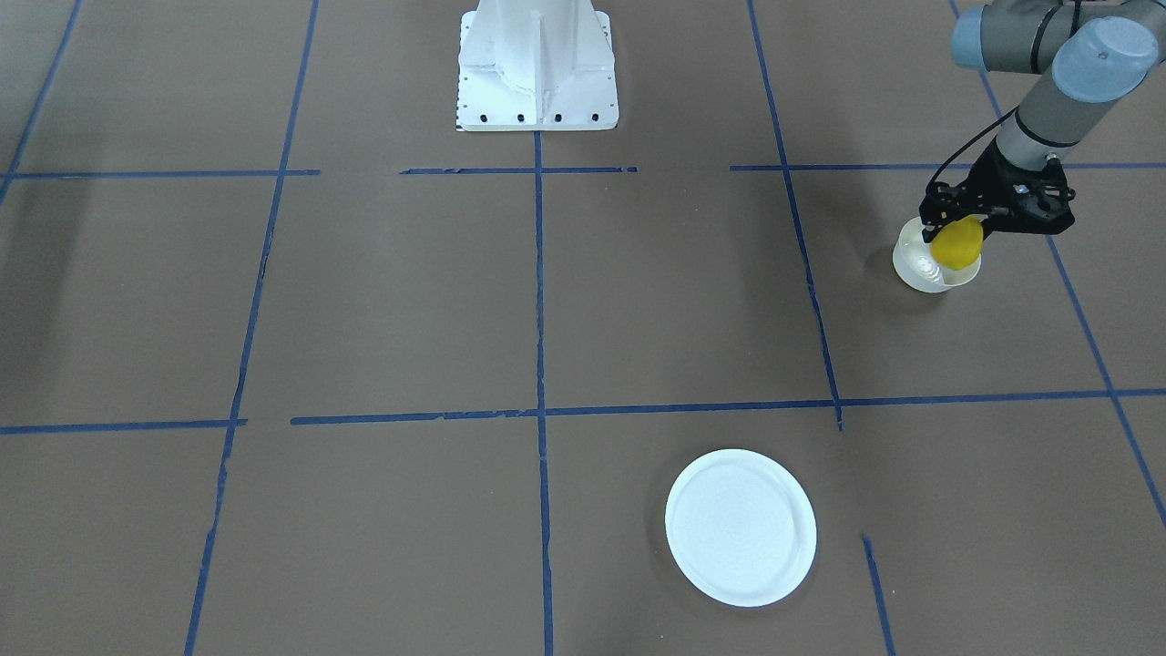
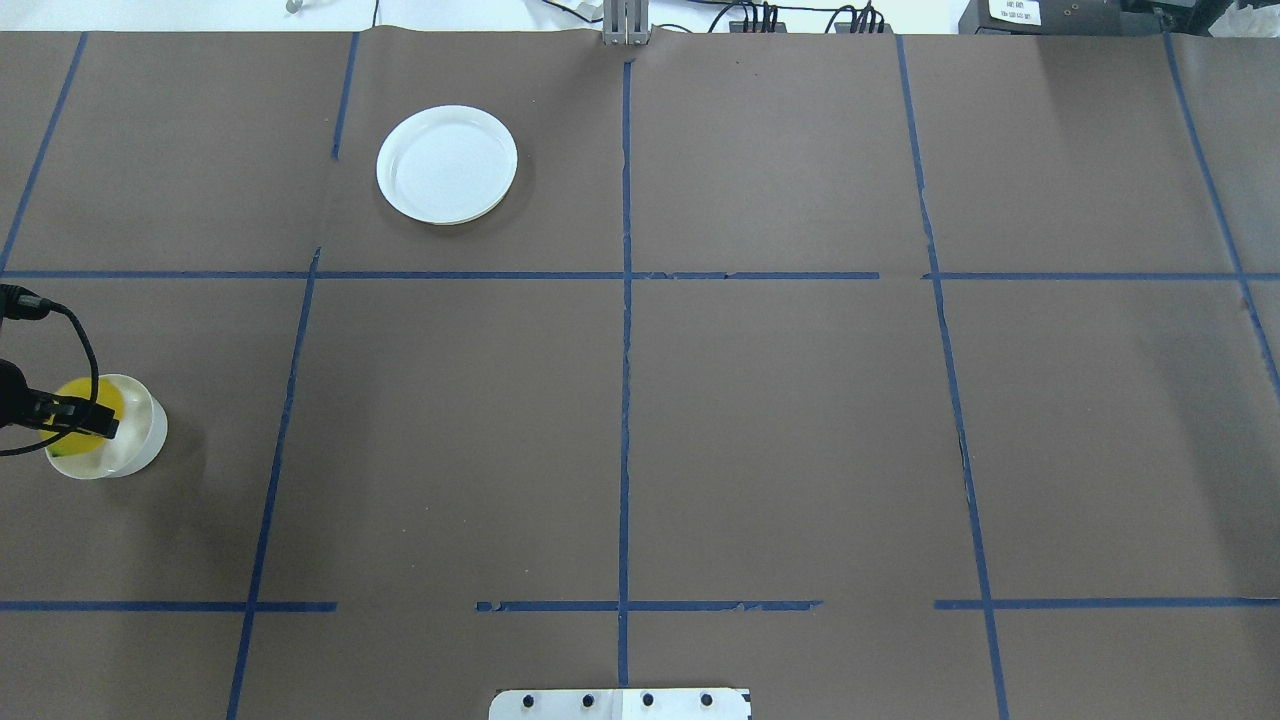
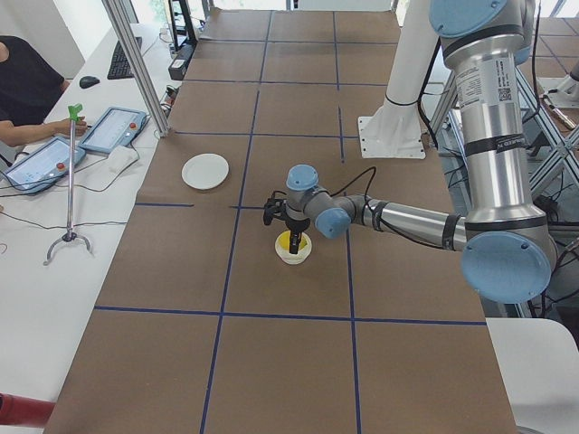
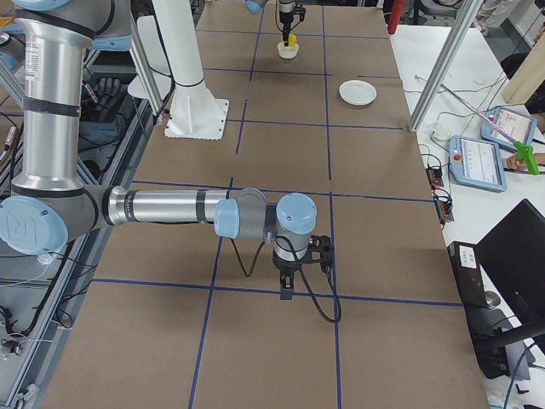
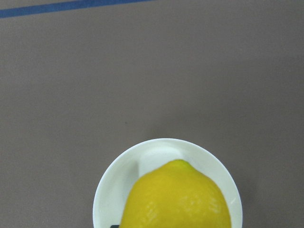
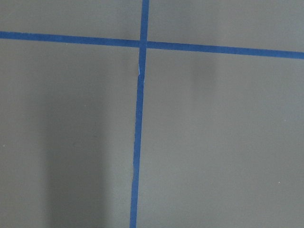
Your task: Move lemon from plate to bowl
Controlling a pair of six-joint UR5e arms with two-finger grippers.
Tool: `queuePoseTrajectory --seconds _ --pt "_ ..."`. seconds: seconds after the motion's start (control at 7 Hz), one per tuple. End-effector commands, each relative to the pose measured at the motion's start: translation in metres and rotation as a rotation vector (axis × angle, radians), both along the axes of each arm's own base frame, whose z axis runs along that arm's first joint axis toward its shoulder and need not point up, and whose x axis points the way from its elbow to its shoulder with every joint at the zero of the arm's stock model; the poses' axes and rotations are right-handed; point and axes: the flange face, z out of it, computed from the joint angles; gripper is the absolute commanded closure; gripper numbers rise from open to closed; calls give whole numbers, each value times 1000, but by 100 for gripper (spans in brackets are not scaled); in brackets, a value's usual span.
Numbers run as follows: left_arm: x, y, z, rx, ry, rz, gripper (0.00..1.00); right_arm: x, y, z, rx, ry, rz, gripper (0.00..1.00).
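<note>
The yellow lemon is being released by my left gripper, right over the small off-white bowl and partly down inside its rim. In the overhead view a black finger crosses the lemon above the bowl. The left wrist view shows the lemon large over the bowl's rim. The flat white plate lies empty, far from the bowl. My right gripper shows only in the exterior right view, pointing down well above the table; I cannot tell if it is open or shut.
The robot's white base stands at the table's middle edge. Brown paper with blue tape lines covers the table. A cable loops from the left wrist. Tablets and an operator sit at a side desk.
</note>
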Motion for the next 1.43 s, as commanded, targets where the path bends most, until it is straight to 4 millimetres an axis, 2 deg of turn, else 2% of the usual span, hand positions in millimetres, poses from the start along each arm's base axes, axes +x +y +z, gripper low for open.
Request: queuePoseTrajectory --seconds 0.0,0.14,0.29,0.43,0.57,0.71,1.0,1.29 --pt "8 -8 -9 16 19 14 0 0 0 0 0 0 0 0" --pt "10 -10 -19 50 32 43 0 0 0 0 0 0 0 0" --pt "-5 -18 -24 152 45 147 0 0 0 0 0 0 0 0" --pt "-52 -42 -30 222 51 125 0 0 0 0 0 0 0 0" --pt "-91 -55 -26 256 46 129 0 0 0 0 0 1 0 0" --pt "-126 -76 -32 325 4 147 0 0 0 0 0 0 0 0" --pt "-195 -102 -29 327 -84 170 0 0 0 0 0 0 0 0" --pt "-265 -92 7 206 -116 136 0 0 0 0 0 1 0 0"
